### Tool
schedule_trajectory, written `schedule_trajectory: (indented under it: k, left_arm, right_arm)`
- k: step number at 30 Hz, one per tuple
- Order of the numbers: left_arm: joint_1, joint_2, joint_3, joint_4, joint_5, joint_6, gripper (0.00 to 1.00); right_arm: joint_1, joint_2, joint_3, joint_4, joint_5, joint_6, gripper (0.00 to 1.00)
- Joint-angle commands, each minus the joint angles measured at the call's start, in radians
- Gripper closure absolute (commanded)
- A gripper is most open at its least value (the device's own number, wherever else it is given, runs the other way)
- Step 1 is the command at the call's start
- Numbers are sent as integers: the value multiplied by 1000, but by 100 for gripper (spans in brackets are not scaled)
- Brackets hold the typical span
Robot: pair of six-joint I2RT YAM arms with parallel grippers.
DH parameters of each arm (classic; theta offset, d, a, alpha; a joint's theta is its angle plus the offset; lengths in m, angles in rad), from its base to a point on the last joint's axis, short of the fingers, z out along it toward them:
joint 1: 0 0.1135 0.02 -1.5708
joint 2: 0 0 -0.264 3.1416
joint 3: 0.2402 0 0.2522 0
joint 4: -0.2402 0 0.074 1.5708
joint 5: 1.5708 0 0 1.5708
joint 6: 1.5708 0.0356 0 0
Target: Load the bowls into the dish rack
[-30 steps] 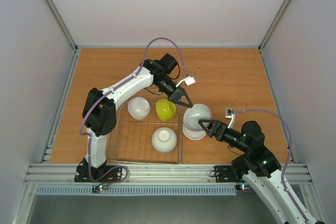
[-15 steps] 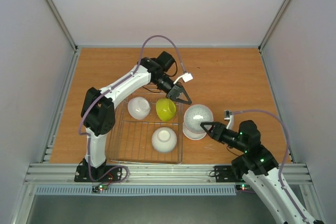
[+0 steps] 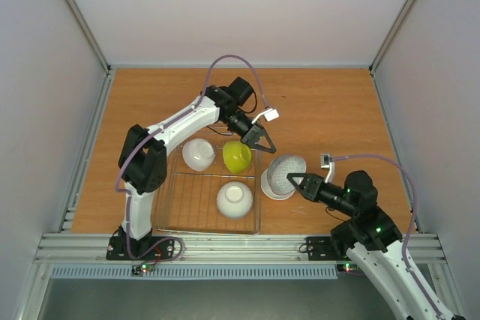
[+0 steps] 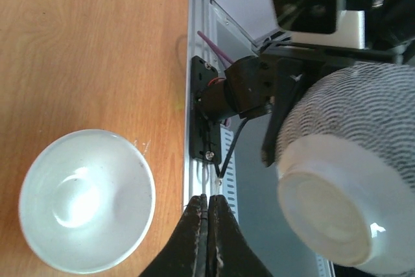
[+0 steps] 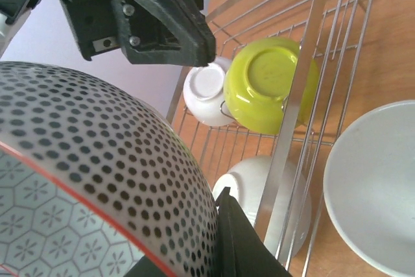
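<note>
The wire dish rack [image 3: 171, 213] holds an upturned white bowl [image 3: 197, 153], a yellow-green bowl [image 3: 237, 156] on its side and another upturned white bowl [image 3: 235, 198]. Just right of the rack a white bowl [image 3: 271, 188] stands upright on the table. Above it hangs the grey dotted bowl [image 3: 288, 170], tilted, with my right gripper [image 3: 298, 180] shut on its rim. The right wrist view shows one finger [image 5: 237, 238] pressed against the dotted bowl [image 5: 97, 154]. My left gripper [image 3: 264, 145] hovers shut and empty over the rack's far right corner, its fingertips [image 4: 201, 209] together.
The rack's right wire side [image 5: 295, 108] stands between the held bowl and the bowls inside. An aluminium rail [image 3: 225, 243] runs along the near table edge. Bare wooden tabletop [image 3: 330, 110] lies behind and to the right.
My right gripper has shut on the dotted bowl's rim and tipped it up off the white bowl toward the right. The left gripper has stayed shut near the rack's corner.
</note>
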Motion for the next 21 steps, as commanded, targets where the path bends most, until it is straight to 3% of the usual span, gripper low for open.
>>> schedule_trajectory:
  k: [1,3,8,11,21]
  left_arm:
    - [2,-20,-10,43,-61,-22,99]
    - [2,-67,-28,64,-144,-20,97]
    - [1,-208,-121,183,-344,-57,68]
    - [1,-249,-141,208,-413,-65,60]
    - [-35,-263,-174,239,-520,-67,52]
  right_arm:
    - [1,2,104,-72,65,-82,99]
    - [1,23,154,-168,130,-113,99]
    - [1,113,234,-306,213,-153,99]
    - [1,170,258,-340,250,-154,99]
    - [1,349,305,-418,388,-152,99]
